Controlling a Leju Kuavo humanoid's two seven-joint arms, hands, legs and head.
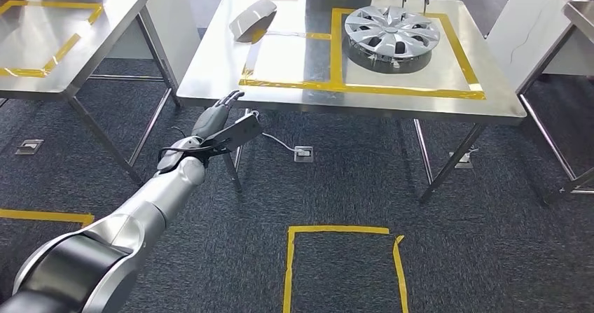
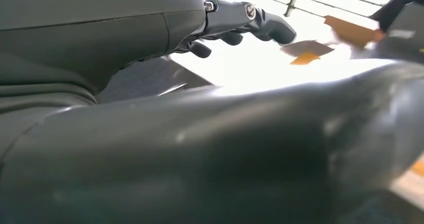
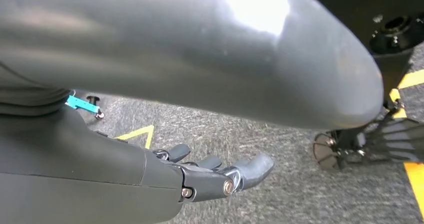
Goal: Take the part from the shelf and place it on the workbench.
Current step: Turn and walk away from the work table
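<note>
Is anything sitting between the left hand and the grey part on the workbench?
Nothing visible. The left hand is at the workbench's near edge, and bare steel and yellow tape lie between it and the grey part. The wheel cover sits off to the right.

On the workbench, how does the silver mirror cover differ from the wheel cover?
The mirror cover is a smooth, closed, rounded shell; the wheel cover is a round disc with open spokes. The mirror cover is clearly smaller than the wheel cover. The mirror cover lies near the workbench's left part, by the yellow tape line, while the wheel cover sits inside the right taped square. Both are silver-grey and rest on the steel top, untouched by either hand.
</note>
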